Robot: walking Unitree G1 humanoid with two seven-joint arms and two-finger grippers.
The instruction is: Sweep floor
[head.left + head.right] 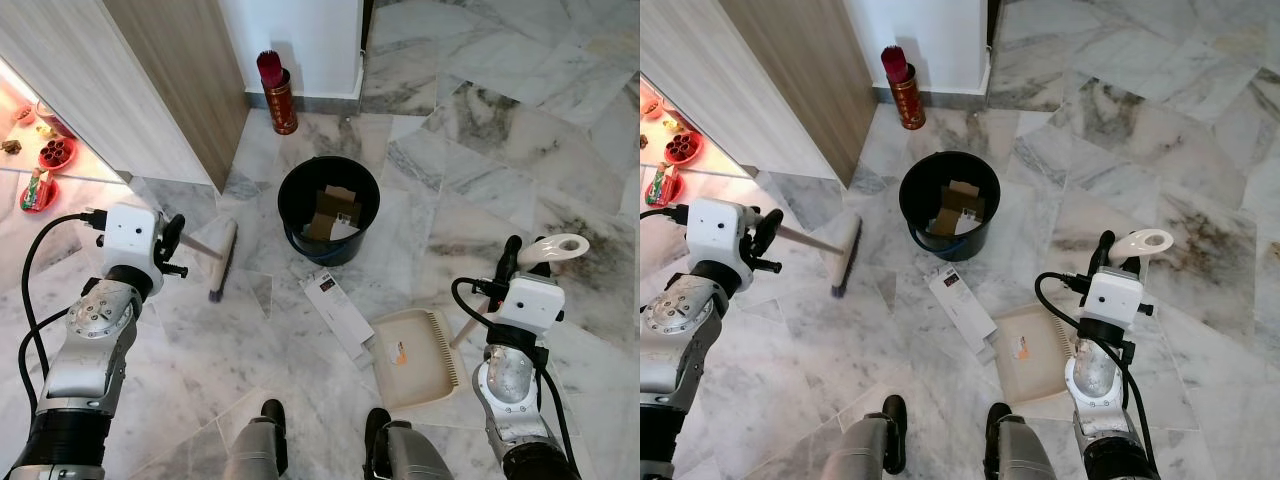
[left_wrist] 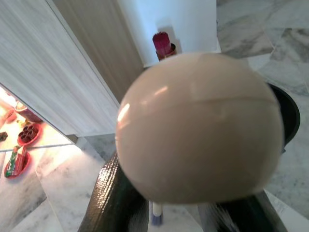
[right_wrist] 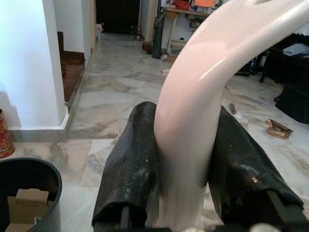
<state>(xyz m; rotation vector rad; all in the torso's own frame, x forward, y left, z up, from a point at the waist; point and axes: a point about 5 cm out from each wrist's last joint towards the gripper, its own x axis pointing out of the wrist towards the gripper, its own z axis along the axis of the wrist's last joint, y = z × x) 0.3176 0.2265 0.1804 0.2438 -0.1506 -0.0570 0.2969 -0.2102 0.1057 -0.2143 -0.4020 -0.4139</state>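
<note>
A robot stands over a marble floor (image 1: 520, 150), its left gripper (image 1: 172, 245) clamped on a brush (image 1: 222, 258) and its right gripper (image 1: 507, 262) clamped on a dustpan (image 1: 415, 355) resting on the tiles. A flat box (image 1: 337, 315) lies between them, touching the dustpan's rim; a careless stroke could push it aside. The black bucket (image 1: 329, 209) beyond holds cardboard scraps.

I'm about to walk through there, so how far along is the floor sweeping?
Partly done: cardboard scraps already sit in the black bin. In hand: the left gripper holds the brush, the right gripper the dustpan, which rests on the floor. Left: a flat white box lies beside the dustpan, not yet swept in.
</note>
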